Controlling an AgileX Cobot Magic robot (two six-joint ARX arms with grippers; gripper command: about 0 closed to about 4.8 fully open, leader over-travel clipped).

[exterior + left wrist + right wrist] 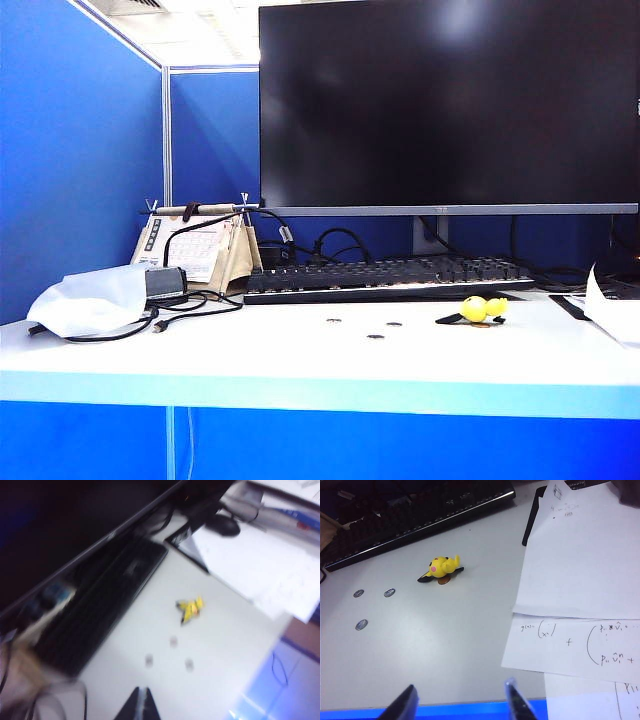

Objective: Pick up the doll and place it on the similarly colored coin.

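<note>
The doll [442, 567] is found lying on its side on the bench [300, 360], just in front of the keyboard [385, 277] toward the right edge, resting on the brass coin [443, 580]. The left gripper [140, 705] is held above the bench, jaws together, empty. The right gripper [461, 700] is held above the front edge, jaws apart, empty.

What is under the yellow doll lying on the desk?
A brownish-gold coin peeks out from beneath the doll, which lies on its side over it. Most of the coin is covered, so its face cannot be seen.
</note>
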